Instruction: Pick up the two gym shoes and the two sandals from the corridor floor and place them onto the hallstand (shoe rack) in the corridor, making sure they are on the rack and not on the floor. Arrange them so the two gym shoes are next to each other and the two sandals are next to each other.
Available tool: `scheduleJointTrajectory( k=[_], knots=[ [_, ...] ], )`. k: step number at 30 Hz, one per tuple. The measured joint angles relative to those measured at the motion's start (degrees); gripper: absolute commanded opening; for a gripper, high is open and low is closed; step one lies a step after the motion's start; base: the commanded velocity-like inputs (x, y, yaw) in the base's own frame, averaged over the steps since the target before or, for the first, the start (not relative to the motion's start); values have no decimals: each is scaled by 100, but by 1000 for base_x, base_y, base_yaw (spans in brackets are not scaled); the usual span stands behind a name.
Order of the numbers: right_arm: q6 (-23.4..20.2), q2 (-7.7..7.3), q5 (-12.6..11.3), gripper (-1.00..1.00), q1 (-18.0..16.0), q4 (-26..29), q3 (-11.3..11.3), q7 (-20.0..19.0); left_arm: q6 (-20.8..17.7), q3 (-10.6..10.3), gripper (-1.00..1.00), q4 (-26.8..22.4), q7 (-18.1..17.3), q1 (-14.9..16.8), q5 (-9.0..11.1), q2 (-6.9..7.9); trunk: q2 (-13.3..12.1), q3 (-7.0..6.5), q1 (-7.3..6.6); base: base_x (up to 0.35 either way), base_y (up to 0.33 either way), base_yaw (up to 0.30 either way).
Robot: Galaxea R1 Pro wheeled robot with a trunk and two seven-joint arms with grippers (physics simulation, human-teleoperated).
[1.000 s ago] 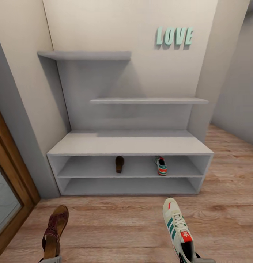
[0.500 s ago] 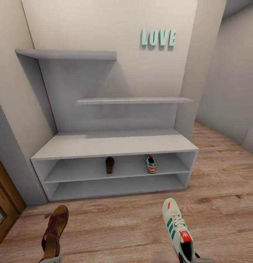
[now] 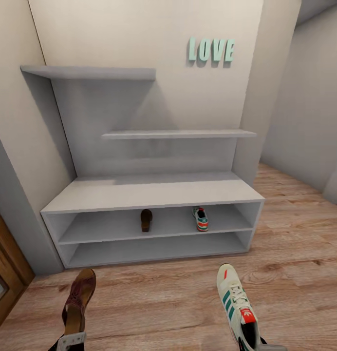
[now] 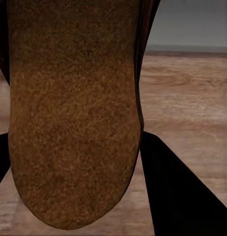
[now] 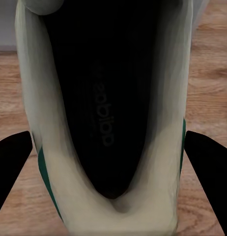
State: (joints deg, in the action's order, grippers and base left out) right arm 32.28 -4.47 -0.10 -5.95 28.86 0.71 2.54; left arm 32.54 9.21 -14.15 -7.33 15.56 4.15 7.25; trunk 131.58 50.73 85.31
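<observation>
Over the last half second my view of the hallstand point(image 3: 154, 192) has stopped shifting, so I judge the base has settled in front of it; what has changed is my left gripper point(image 3: 71, 340), which has nudged the sandal point(image 3: 77, 301) forward and a touch inward, its white cuff now showing at the bottom edge; the fingers are clamped on that sandal at its heel, and in the left wrist view its mottled footbed point(image 4: 74, 113) hangs over the corridor floor point(image 3: 163, 297); my right gripper point(image 3: 258, 343) grips the gym shoe point(image 3: 236, 304), which has not moved; one sandal point(image 3: 146, 220) and one gym shoe point(image 3: 201, 219) already sit well apart on the upper low shelf; I judge the placing reach is starting, each shoe going beside its partner.
</observation>
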Motion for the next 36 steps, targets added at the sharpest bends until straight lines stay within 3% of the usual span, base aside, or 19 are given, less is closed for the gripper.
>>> scheduleJointTrajectory(
  k=[3, 4, 5, 6, 8, 12, 17, 21, 27, 36],
  knots=[
    [0, 0, -5, -100, 0, 0, 6, 1, -599, -17, -100, -22, -4, 300, -8, -9, 0, -1, 0, 0, 0, 0],
    [1, -26, -15, -100, 0, 0, 16, 3, -1520, -17, -100, 227, -3, 751, -20, -11, 0, 1, 0, 0, 0, 0],
    [-1, -39, -11, -100, 0, 3, 14, 2, -1934, -85, -100, 67, -8, 1163, -28, -16, -1, -1, 1, 0, 0, 0],
    [-1, -42, -8, -100, 0, 5, 13, 2, -2084, -28, -100, -201, -9, 1264, -17, -16, 0, -1, 0, 0, 0, 0],
    [-1, -50, -7, -100, 0, 7, 12, 2, -2618, -89, -100, -37, -17, 1579, -14, -25, 0, -1, 0, 0, 0, 0],
    [-6, -57, -6, -100, 0, 21, 12, -5, -3282, -254, -100, -40, -17, 2014, -13, -77, 0, -1, 0, 0, 0, 0],
    [-7, -61, -7, -100, 0, 56, 13, -20, -3841, -472, -100, -26, 170, 2467, -32, -168, 0, 0, 0, 0, 0, 0],
    [-7, -61, -8, -100, 0, 58, 17, -16, -4389, -540, -100, -27, 705, 2754, -28, -203, 0, 0, 0, 0, 0, 0],
    [-7, -62, -8, -100, 0, 51, 21, 1, -4583, -555, -100, -355, 1098, 2789, -22, -198, 0, 0, 0, 0, 0, 0],
    [-9, -55, -7, -100, 0, 29, 19, 10, -4656, -571, -100, -812, 1137, 2757, -9, -185, 0, 0, 0, 0, 0, 0]
  ],
)
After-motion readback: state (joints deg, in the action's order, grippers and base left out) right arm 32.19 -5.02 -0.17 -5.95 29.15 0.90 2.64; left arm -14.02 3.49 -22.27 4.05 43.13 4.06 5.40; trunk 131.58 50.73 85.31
